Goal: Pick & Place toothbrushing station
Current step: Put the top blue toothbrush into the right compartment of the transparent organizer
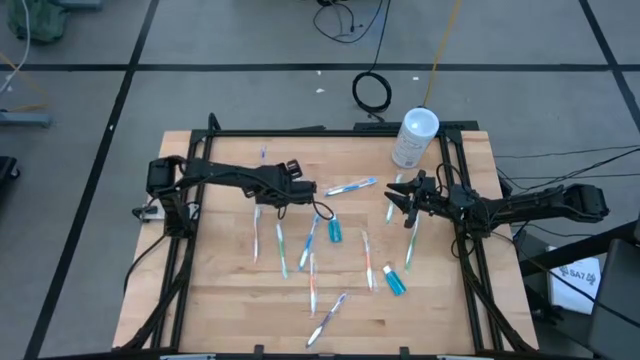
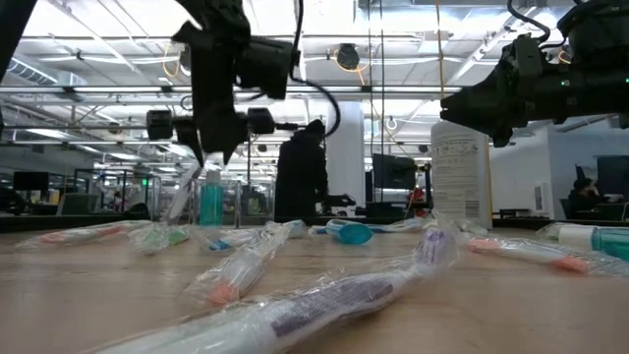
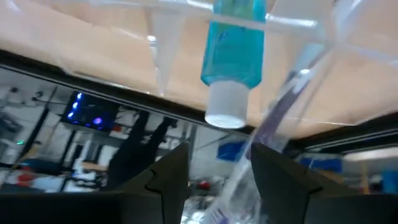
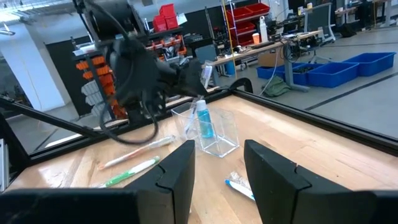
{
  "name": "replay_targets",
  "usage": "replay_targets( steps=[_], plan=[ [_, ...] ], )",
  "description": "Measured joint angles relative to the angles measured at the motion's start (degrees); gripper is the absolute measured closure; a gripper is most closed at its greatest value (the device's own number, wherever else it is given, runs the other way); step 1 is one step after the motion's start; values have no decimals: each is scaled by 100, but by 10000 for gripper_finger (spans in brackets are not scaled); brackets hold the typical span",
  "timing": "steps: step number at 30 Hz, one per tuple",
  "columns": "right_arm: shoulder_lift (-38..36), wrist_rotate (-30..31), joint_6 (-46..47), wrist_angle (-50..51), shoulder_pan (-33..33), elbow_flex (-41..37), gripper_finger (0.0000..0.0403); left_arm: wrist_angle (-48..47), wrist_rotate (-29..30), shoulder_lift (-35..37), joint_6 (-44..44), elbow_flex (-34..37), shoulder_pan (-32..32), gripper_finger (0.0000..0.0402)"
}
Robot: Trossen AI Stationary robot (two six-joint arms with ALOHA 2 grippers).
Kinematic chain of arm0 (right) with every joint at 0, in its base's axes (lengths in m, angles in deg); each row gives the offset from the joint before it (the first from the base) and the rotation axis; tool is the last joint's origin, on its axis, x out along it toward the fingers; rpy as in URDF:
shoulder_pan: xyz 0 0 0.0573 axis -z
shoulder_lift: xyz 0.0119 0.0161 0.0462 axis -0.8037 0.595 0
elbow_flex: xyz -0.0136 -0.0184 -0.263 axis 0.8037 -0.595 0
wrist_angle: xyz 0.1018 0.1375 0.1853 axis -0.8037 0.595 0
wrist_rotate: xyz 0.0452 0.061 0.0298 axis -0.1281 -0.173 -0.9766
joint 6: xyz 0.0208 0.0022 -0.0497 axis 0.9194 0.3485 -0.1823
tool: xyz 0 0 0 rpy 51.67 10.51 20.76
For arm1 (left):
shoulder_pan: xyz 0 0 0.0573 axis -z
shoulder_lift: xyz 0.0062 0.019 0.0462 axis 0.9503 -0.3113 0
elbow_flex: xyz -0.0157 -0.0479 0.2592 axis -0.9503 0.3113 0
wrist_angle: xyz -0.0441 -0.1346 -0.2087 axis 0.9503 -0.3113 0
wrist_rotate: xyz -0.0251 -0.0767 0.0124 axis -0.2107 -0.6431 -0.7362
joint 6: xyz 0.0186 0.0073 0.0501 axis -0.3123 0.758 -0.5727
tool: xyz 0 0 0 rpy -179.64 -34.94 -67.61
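The toothbrushing station, a small clear plastic cup point(image 4: 219, 135), stands on its base at the table's back left. Inside it are an upright blue bottle point(image 3: 233, 50) with a white cap and a wrapped toothbrush point(image 3: 277, 115) that leans out over the rim. My left gripper point(image 3: 217, 155) hovers open just above the cup point(image 1: 316, 203), slanting down, and the toothbrush's upper end passes between its fingers. My right gripper point(image 4: 217, 152) waits open and level at the table's right side point(image 1: 396, 200), with nothing between its fingers. My left gripper has the wrapped toothbrush's upper end point(image 3: 249, 165) running up between its two spread fingers, close beside one finger point(image 3: 273, 171). Whether the wrapper touches that finger, I cannot tell. The toothbrush's lower part stands in the cup.
Several wrapped toothbrushes point(image 1: 313, 285) lie scattered over the wooden table. A second blue bottle point(image 1: 395, 281) lies near the right front. A white canister point(image 1: 414, 138) stands at the far right. Black frame rails point(image 1: 470, 250) edge the table.
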Motion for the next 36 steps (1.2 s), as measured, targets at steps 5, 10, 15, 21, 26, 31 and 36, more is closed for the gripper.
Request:
replay_targets(
  steps=[5, 10, 15, 21, 26, 31, 36],
  plan=[
    [0, 1, -7, 61, 0, -2, 273, -252, -571, 236, 953, -529, 144, 246],
    [15, -3, 0, 228, 0, -1, 273, -152, -1385, 686, 2285, -954, 244, 263],
    [43, -12, 2, 297, 0, -1, 273, 91, -2214, 1442, 3752, -998, 253, 270],
    [98, -15, 2, 278, 0, -2, 273, 254, -2813, 2338, 5728, -995, 253, 270],
    [101, -15, 3, 298, 0, 0, 273, 642, -2900, 3008, 6188, -678, 300, 270],
    [101, -17, 7, 304, 0, -2, 273, 2292, -3063, 3871, 6091, 580, 366, 270],
    [103, -17, 4, 324, 0, 0, 273, 4138, -3205, 4515, 6652, 2100, 506, 270]
  ],
)
